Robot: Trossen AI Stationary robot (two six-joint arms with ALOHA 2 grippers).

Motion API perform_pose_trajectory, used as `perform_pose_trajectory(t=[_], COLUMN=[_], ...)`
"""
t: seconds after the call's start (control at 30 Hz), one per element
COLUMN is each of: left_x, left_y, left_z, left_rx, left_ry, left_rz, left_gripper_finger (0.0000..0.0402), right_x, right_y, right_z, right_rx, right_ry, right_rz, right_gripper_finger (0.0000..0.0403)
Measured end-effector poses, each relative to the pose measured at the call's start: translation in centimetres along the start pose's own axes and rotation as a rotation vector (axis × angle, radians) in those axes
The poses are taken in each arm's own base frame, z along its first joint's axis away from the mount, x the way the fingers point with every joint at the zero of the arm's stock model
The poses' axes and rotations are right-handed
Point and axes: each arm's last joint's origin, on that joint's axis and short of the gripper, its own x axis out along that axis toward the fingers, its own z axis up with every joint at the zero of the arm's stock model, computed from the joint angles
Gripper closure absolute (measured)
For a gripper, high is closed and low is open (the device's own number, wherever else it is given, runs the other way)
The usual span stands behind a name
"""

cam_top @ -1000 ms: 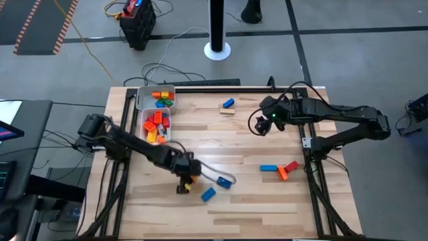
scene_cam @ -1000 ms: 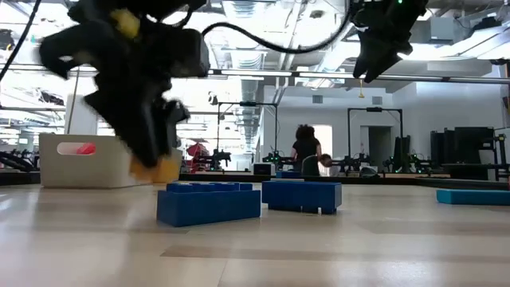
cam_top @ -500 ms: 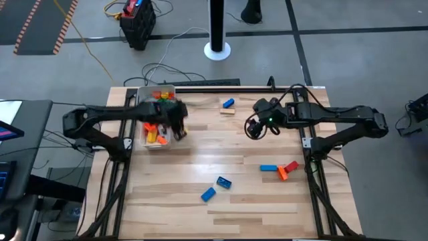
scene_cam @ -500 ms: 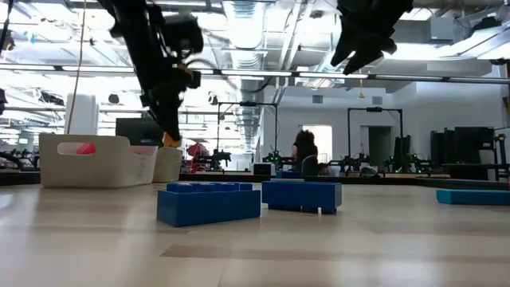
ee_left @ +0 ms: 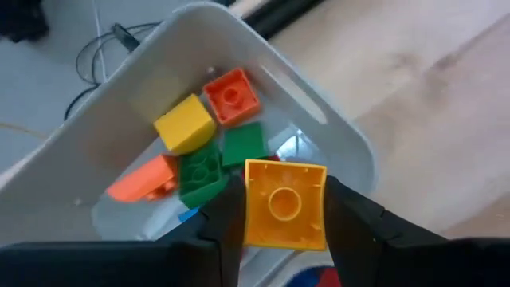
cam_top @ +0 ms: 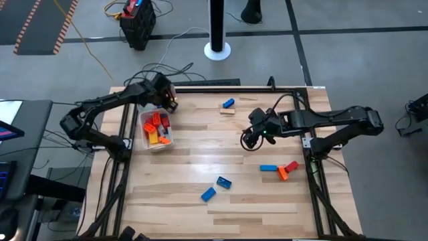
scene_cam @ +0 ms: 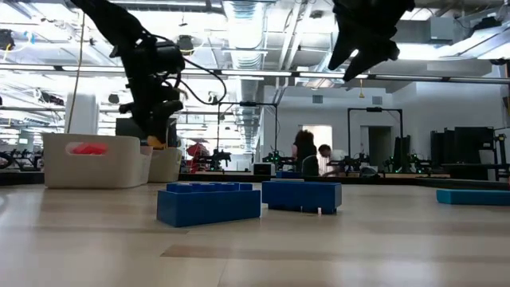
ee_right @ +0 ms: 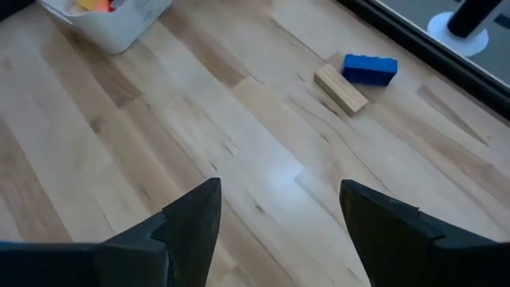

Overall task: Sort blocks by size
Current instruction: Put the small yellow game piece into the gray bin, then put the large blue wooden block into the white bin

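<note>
A large workshop hall with ceiling ducts, racks and two people far behind is seen beyond a pale wooden counter [cam_top: 221, 154] framed by black rails.

Two white trays are set end to end at the counter's far left corner. The nearer tray [cam_top: 155, 143] is filled with red and orange blocks; the farther tray [ee_left: 143, 88] is seen from the left wrist to contain a yellow block [ee_left: 185, 123], a red block [ee_left: 232, 96], two green blocks [ee_left: 243, 144] and an orange block [ee_left: 145, 178].

The left arm is extended over the farther tray. Its left pincer [ee_left: 284, 215] is clenched on a square orange-yellow block [ee_left: 284, 205], which is held above the tray's contents between the two dark fingers [ee_left: 225, 219].

The right arm is stretched over the middle of the counter, and the right pincer [ee_right: 279, 219] is spread wide with nothing between its fingers, raised over bare wood.

Loose blocks are scattered on the counter: a blue block [cam_top: 229, 103] just beside a pale tan block [cam_top: 227, 110] near the far edge; a light blue bar [cam_top: 268, 168] touching an orange block beside a red block [cam_top: 291, 166] toward the right side; and two blue blocks, one [cam_top: 224, 182] just beside the other [cam_top: 208, 194], near the front.
</note>
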Motion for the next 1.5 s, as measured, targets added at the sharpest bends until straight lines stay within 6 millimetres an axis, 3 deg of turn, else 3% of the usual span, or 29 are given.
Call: perform_pose_trajectory(t=[0.27,0.6,0.77,0.9,1.13,1.37,1.5], left_x=[0.2,0.2,-0.4,-1.8,-5.6,-9.5,-10.7], left_y=[0.9,1.0,0.3,-2.2,-8.5,-14.4,-16.6], left_z=[-0.2,-0.3,-0.2,-0.4,-1.9,-5.7,-7.5], left_rx=[-0.107,-0.151,-0.148,-0.001,0.162,0.291,0.363], left_ry=[0.030,0.056,0.037,-0.002,-0.092,-0.062,-0.082], left_rz=[0.014,-0.048,-0.144,-0.223,-0.400,-0.635,-0.649], left_gripper_finger=[0.0257,0.0148,0.0132,0.0140,0.0147,0.0147,0.0147], right_x=[0.3,0.5,0.9,1.5,1.9,0.8,1.9], right_y=[-0.2,-0.6,-1.1,-1.8,-3.2,-3.2,-3.3], right_z=[0.3,0.7,1.1,1.4,1.6,-3.2,-7.3], right_rx=[0.032,-0.003,-0.034,-0.079,-0.196,-0.389,-0.399], right_ry=[-0.010,-0.023,0.041,0.087,0.160,0.586,0.793], right_rz=[-0.009,-0.015,0.062,0.111,0.153,0.251,0.285], right_gripper_finger=[0.0119,0.0119,0.0119,0.0119,0.0122,0.0122,0.0122])
